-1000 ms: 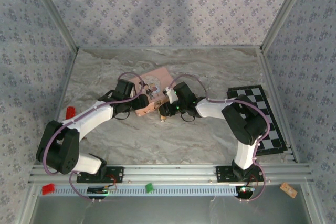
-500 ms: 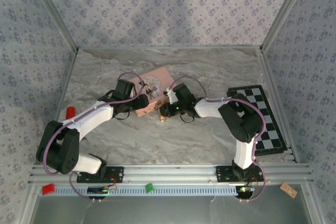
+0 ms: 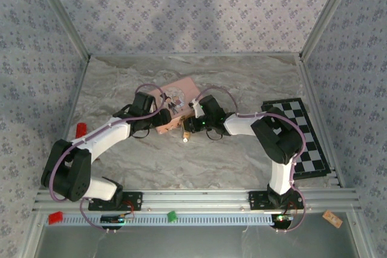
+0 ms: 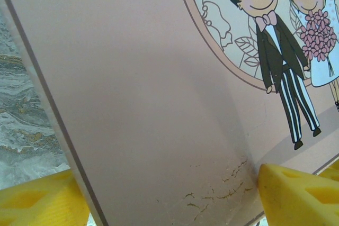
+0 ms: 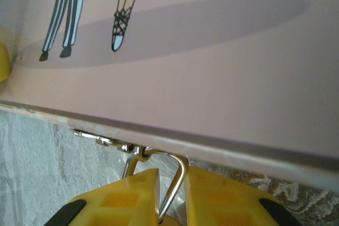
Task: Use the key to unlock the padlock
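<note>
The pink tin (image 3: pixel 178 98) with a cartoon couple on its lid lies mid-table. My left gripper (image 3: pixel 161 119) is shut on the tin (image 4: pixel 159 104), a yellow finger (image 4: pixel 299 194) at each side edge. The padlock (image 5: pixel 183 165) hangs by its thin silvery shackle from the tin's hasp (image 5: pixel 108 141). My right gripper (image 5: pixel 172 186) is closing on the padlock; the shackle runs up between the yellow fingers (image 5: pixel 122 197), and a bit of brass body shows low between them. In the top view the right gripper (image 3: pixel 188 126) sits at the tin's near corner. A small pale thing (image 3: pixel 184 139) lies just before it. I cannot tell whether it is the key.
A chessboard (image 3: pixel 299 134) lies at the right, under the right arm's elbow. A red object (image 3: pixel 80 129) sits by the left wall. Small red (image 3: pixel 55 217) and green (image 3: pixel 172 216) blocks rest on the front rail. Patterned walls close in three sides.
The right gripper's jaws have narrowed around the padlock and the wrist has edged slightly left. The small pale thing has shifted a little left. The left arm has not moved.
</note>
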